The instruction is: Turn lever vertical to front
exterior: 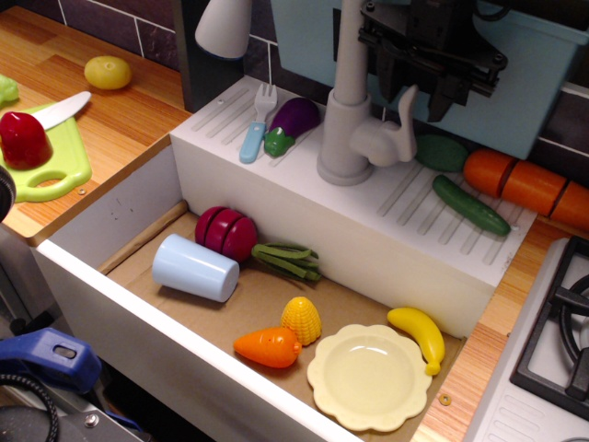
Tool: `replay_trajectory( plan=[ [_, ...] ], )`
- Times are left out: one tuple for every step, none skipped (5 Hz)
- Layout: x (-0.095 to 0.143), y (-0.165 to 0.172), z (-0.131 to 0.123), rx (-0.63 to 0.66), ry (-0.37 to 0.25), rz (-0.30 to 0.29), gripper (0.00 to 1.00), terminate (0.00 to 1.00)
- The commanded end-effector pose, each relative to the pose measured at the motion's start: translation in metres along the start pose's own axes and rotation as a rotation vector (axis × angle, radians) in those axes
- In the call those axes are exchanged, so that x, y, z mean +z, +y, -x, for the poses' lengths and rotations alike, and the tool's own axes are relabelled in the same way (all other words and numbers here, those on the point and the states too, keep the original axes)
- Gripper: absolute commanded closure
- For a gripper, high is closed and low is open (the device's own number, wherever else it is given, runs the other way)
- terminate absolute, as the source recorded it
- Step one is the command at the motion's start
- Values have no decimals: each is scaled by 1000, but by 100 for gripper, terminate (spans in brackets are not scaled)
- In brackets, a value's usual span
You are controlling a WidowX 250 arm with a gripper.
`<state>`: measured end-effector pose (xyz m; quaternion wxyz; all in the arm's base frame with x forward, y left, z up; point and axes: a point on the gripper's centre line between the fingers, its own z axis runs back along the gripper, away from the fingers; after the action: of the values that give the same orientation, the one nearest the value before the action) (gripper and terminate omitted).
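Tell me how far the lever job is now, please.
Nothing looks done: the short light-grey plastic lever stands upright on the grey toy tap. The black gripper hangs above it, not touching, jaws apart. Left: grasp the lever and turn it to the front.

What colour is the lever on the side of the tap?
Light grey, matching the tap body; the lever stands upright below the pincer in the only view, observation.image.
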<state>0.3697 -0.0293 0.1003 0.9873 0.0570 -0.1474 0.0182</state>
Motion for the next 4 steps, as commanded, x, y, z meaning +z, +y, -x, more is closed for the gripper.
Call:
replay_trajectory(
  plan=[
    [14, 1, -9, 27, -56, 7, 100, 0],
    [16, -2, 0, 57, -42, -4, 100, 0],
    [17, -3, 18, 102, -17, 1, 100, 0],
    [11, -3, 37, 151, -4, 9, 100, 0]
  ],
)
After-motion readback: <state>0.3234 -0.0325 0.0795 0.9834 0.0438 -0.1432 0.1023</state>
